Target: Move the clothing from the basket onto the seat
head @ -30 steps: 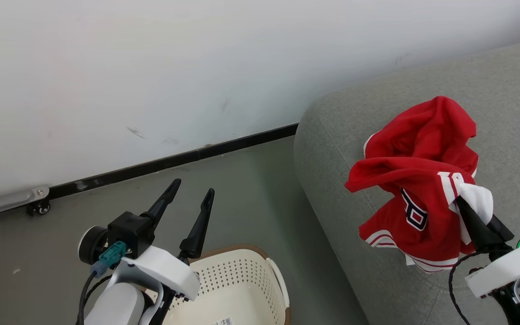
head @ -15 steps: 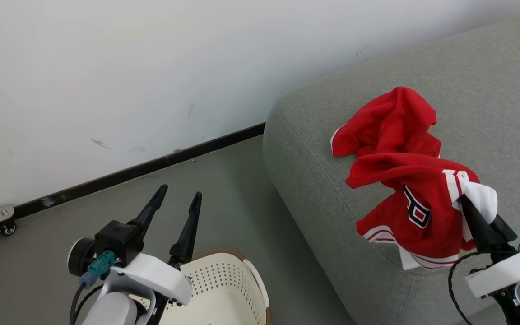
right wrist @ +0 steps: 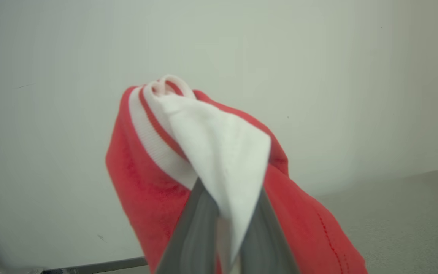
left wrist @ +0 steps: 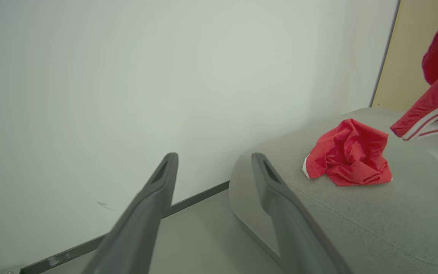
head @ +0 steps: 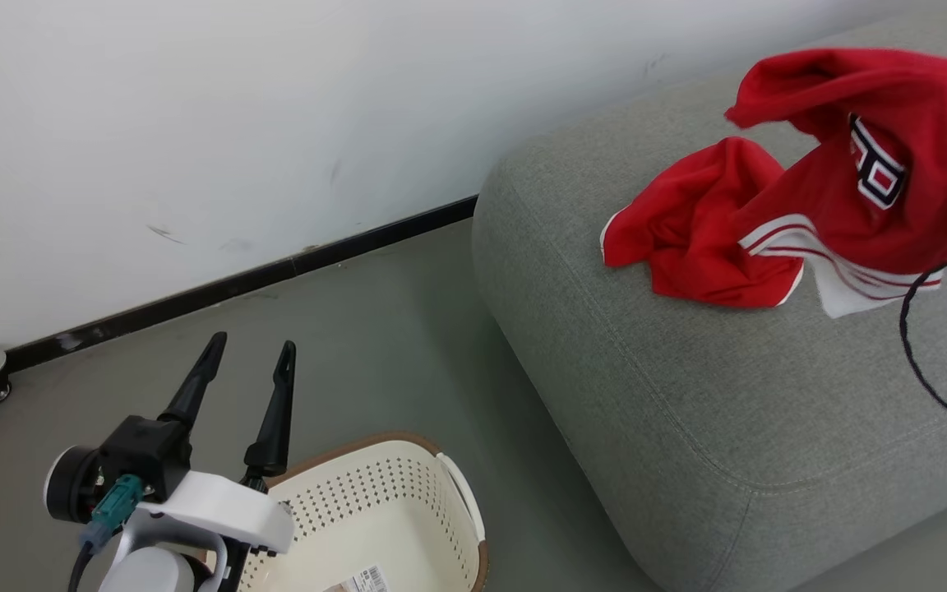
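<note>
We hold the jersey [head: 835,197] pinched in our right gripper [right wrist: 228,190], likely high to clear the seat [head: 687,411]; our left gripper [head: 251,342] hangs open.

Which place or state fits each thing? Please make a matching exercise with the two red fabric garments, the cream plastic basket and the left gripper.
1. red jersey with dark lettering
2. crumpled red fabric garment
3. cream perforated plastic basket
4. left gripper

A. open, holding nothing
B. lying on the grey fabric seat
C. clamped in the shut right gripper
D. standing on the grey floor

Pairs: 1-C, 2-B, 3-D, 4-A
</note>
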Robot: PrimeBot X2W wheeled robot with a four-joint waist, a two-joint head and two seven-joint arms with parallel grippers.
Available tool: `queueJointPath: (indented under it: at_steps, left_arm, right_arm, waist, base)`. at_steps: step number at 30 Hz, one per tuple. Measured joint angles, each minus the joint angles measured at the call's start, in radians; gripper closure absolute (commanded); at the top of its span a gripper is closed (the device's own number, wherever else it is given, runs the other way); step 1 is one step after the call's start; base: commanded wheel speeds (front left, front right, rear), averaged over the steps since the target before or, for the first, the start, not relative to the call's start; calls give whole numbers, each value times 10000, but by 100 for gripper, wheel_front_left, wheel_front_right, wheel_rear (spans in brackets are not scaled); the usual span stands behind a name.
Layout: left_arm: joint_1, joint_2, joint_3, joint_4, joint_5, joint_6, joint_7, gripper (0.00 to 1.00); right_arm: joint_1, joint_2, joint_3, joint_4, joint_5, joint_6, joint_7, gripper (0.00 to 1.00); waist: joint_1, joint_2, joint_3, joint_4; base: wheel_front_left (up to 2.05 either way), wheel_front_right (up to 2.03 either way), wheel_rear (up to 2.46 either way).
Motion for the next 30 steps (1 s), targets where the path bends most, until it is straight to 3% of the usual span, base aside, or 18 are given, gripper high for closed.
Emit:
queueJointPath:
  at_steps: [16, 30]
  left_arm:
    - [289, 773, 299, -1252, 552, 211, -44, 0]
    - [199, 1218, 38, -2203, 943, 153, 58, 0]
  right_arm:
    - [-2908, -961, -1509, 2230, -397, 0, 1340, 100]
    - [-4597, -1526, -2027, 4031, -1279, 0, 1453, 100]
  waist:
    - [0, 0, 872, 595]
    - [0, 0, 1727, 1329]
  base:
    - [0, 0, 0]
    - [0, 0, 0]
